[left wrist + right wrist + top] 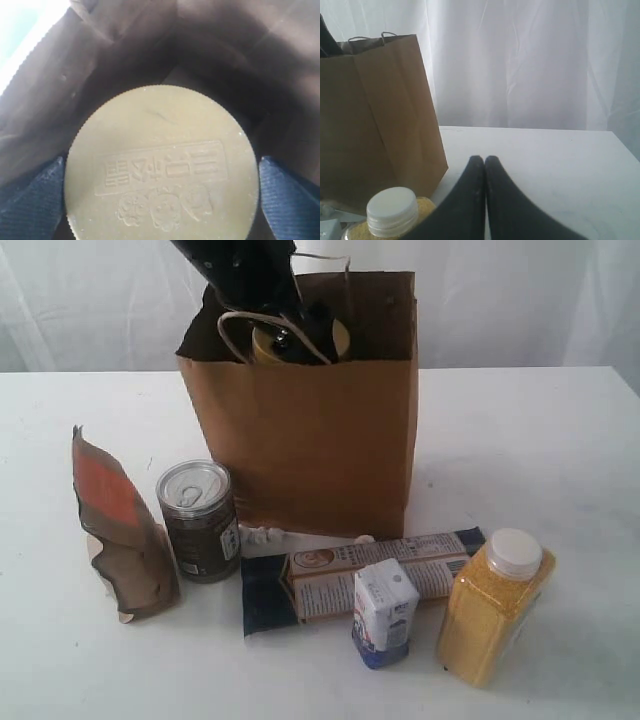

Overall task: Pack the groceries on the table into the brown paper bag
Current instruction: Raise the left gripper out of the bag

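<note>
The brown paper bag (310, 440) stands upright at the middle back of the table (560, 440). My left gripper (285, 335) reaches down into its mouth. In the left wrist view its blue-padded fingers (35, 200) are wide open on both sides of the jar's tan embossed lid (161, 160), and the jar (263, 346) is near the bag's top. In front of the bag are the orange-brown pouch (122, 530), the dark can (200, 520), the navy packet (330, 575), the white-blue carton (385, 612) and the yellow-grain bottle (495, 605). My right gripper (485, 162) is shut and empty beside the bottle (391, 210).
The bag's dark inner walls (125, 45) close in around the jar. A twisted paper handle (240, 325) loops over the bag's opening by the arm. A white curtain hangs behind the table. The bag (375, 110) stands close to the right gripper.
</note>
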Robot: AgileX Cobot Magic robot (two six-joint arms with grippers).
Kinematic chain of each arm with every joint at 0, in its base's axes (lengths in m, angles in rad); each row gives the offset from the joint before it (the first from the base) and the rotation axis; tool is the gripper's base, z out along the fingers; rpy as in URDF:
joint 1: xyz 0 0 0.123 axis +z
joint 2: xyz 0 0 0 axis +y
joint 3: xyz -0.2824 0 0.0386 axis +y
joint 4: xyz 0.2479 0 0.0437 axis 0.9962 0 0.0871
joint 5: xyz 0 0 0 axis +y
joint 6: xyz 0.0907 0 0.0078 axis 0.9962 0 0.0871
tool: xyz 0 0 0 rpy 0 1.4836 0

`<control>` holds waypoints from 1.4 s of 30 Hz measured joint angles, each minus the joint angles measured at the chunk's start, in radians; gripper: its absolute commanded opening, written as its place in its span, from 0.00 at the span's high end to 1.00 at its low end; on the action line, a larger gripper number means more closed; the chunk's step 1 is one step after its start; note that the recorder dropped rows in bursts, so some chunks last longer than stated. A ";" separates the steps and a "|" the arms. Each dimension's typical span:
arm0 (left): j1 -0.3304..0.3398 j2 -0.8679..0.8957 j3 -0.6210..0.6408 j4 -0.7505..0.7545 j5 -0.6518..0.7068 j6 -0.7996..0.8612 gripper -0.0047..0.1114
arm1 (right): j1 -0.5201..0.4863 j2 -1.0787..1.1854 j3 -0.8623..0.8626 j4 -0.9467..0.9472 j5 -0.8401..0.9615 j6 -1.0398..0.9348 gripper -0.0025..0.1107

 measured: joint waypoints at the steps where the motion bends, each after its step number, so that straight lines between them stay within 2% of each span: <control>1: 0.000 -0.002 0.012 0.000 -0.003 0.000 0.96 | 0.000 0.000 0.000 0.000 0.000 0.000 0.98; 7: 0.000 -0.010 0.094 0.000 -0.079 0.000 0.96 | 0.000 0.000 0.000 0.000 0.000 0.000 0.98; 17: 0.000 -0.040 0.257 -0.002 -0.396 -0.002 0.96 | 0.000 0.000 0.000 0.000 0.000 0.000 0.98; 21: 0.000 -0.040 0.283 -0.002 -0.464 -0.002 0.96 | 0.000 0.000 0.000 0.000 0.000 0.000 0.98; 30: 0.000 -0.062 0.287 -0.002 -0.482 -0.002 0.96 | 0.000 0.000 0.000 0.000 0.000 0.000 0.98; 42: 0.000 -0.114 0.287 0.000 -0.425 -0.014 0.96 | 0.000 0.000 0.000 0.000 0.000 0.000 0.98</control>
